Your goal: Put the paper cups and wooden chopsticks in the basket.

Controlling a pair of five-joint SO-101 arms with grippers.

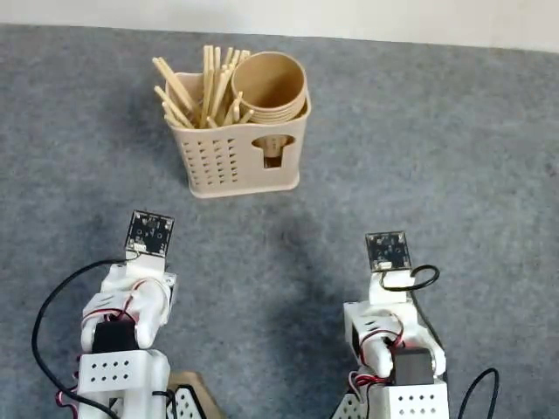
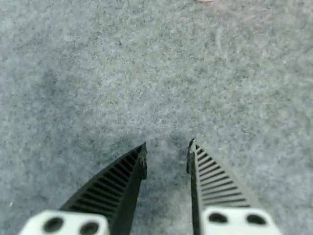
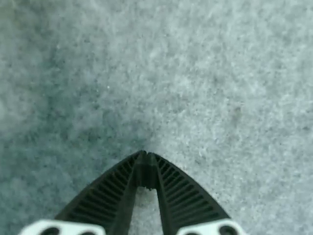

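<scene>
- Several wooden chopsticks [image 1: 201,87] and a stack of paper cups [image 1: 269,85], perhaps four, stand in the basket [image 1: 236,161], upper centre of the high view.
- Left gripper [image 2: 167,144]: narrowly parted, empty, above grey carpet [image 2: 146,73].
- Right gripper [image 3: 145,154]: tips touching, empty.

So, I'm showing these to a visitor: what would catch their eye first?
The basket at the far side of the grey mat, with chopsticks bristling beside stacked cups inside it. Nearer, the left hand is open and the right hand shut, each over the mat.
</scene>
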